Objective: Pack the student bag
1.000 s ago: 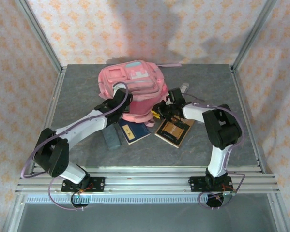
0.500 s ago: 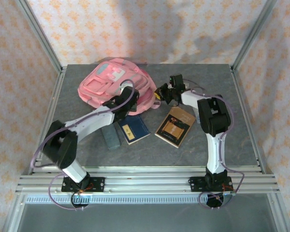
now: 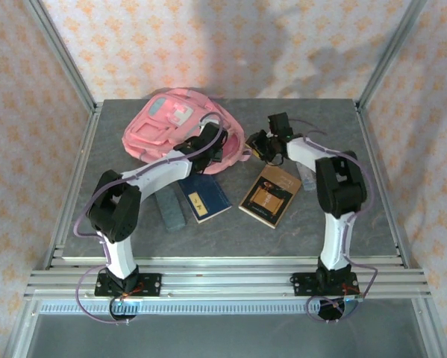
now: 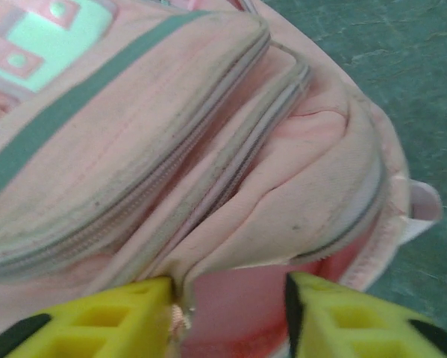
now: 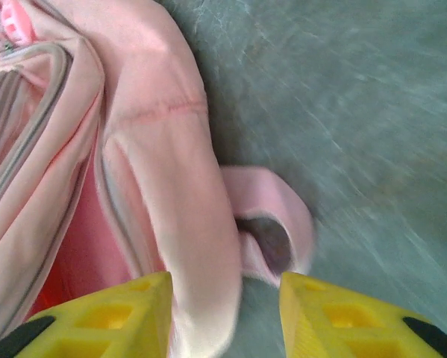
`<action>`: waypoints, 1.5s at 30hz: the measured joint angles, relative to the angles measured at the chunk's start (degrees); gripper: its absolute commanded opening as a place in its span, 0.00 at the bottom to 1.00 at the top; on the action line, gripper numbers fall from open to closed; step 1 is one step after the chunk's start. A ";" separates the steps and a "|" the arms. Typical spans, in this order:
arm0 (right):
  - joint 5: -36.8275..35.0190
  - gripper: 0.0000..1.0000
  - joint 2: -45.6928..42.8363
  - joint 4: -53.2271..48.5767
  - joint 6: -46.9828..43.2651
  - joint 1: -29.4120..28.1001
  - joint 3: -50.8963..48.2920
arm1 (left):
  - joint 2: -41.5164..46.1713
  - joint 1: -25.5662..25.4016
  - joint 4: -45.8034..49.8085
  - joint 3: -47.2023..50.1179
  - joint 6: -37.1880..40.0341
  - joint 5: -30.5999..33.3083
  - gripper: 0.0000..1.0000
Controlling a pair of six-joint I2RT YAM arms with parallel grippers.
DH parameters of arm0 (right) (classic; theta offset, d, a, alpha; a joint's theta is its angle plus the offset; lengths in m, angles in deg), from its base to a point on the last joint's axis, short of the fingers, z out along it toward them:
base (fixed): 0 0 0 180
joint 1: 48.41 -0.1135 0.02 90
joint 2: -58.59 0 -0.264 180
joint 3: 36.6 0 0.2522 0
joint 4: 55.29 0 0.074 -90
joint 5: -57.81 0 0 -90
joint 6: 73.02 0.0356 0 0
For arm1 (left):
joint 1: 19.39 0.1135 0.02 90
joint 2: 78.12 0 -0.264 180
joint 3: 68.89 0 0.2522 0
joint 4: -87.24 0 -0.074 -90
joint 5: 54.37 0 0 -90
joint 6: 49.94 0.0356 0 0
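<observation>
I see the student bag (image 3: 171, 125) lying toward the table's (image 3: 342, 224) far edge, left of middle. My left gripper (image 4: 229, 298) straddles its unzipped rim, jaws partly open, clamping nothing. The right gripper (image 5: 224, 292) is likewise parted around a pink flap, not pinching it.

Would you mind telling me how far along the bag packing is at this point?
Early days. Done: the student bag has its main compartment unzipped, red lining showing. In hand: the left claw and right claw, both open, sit at the edges of that opening. Left: the blue book, brown book and grey case lie on the table beside the bag, unpacked.
</observation>
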 measured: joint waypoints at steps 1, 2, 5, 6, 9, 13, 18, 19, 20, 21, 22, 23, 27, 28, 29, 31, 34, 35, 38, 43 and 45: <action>-1.05 0.45 -2.95 -1.09 -0.79 0.22 -1.90 | 1.18 -0.24 0.00 1.14 -0.26 -1.07 0.55; -2.08 0.46 -6.10 -1.95 -1.55 0.46 -3.91 | 2.34 -0.39 -0.02 2.16 -0.48 -1.92 0.57; -5.64 0.49 -15.80 -4.17 -3.45 1.25 -9.86 | 6.38 -1.53 -0.35 4.90 -1.55 -5.31 0.59; -6.73 0.50 -18.99 -4.46 -4.02 1.53 -12.17 | 7.67 -2.21 -0.90 5.75 -1.88 -6.84 0.60; -8.96 0.50 -25.62 -5.88 -4.87 1.84 -18.58 | 9.46 -4.81 -3.02 7.61 -3.37 -12.31 0.60; -10.08 0.53 -30.75 -7.02 -4.74 2.67 -28.24 | 7.23 -8.24 -6.36 8.50 -5.27 -18.84 0.60; -11.32 0.51 -36.30 -8.24 -3.93 4.09 -38.69 | -1.29 -11.08 -8.07 7.63 -6.56 -22.77 0.60; -11.34 0.51 -37.00 -8.20 -3.76 4.09 -39.60 | -3.04 -11.26 -8.07 7.13 -6.71 -23.08 0.60; -11.37 0.51 -37.66 -7.93 -3.54 4.09 -40.54 | -5.11 -11.47 -7.96 6.32 -6.78 -23.15 0.60; -11.34 0.51 -38.07 -7.50 -3.17 4.09 -41.35 | -7.37 -11.56 -7.91 5.38 -6.80 -23.28 0.60; -11.34 0.51 -38.18 -7.08 -2.99 4.09 -41.90 | -9.01 -11.54 -7.89 4.70 -6.84 -23.28 0.60; -11.34 0.51 -38.14 -6.51 -2.75 4.07 -42.45 | -10.47 -11.54 -7.85 4.20 -7.10 -23.28 0.59; -10.86 0.51 -37.48 -3.13 -1.62 4.09 -44.74 | -12.74 -11.50 -7.50 3.06 -7.89 -23.87 0.49; -10.51 0.51 -37.18 -2.12 -1.36 4.09 -45.31 | -12.74 -11.50 -7.50 2.73 -7.87 -24.11 0.46; -10.01 0.51 -36.79 -1.05 -1.11 4.09 -45.97 | -12.81 -11.52 -7.63 2.58 -8.00 -24.35 0.41; -9.29 0.51 -36.13 0.66 -0.66 4.09 -46.93 | -12.87 -11.52 -7.69 2.58 -8.50 -24.96 0.32; -8.37 0.49 -35.85 1.68 -0.15 4.48 -47.06 | -12.87 -11.52 -9.01 3.13 -9.14 -26.53 0.18; -8.22 0.48 -35.63 1.90 -0.13 4.57 -47.08 | -12.87 -11.54 -9.55 3.43 -9.25 -26.95 0.18; -7.15 0.46 -35.65 3.32 -0.11 4.92 -47.82 | -12.83 -11.39 -11.06 4.37 -9.60 -27.76 0.08; -4.02 0.45 -38.40 10.16 0.09 5.92 -52.33 | -12.26 -11.10 -13.86 6.25 -10.23 -28.41 0.02; -1.95 0.44 -39.43 14.34 0.35 5.99 -54.49 | -11.82 -10.71 -14.53 7.08 -10.45 -28.13 0.01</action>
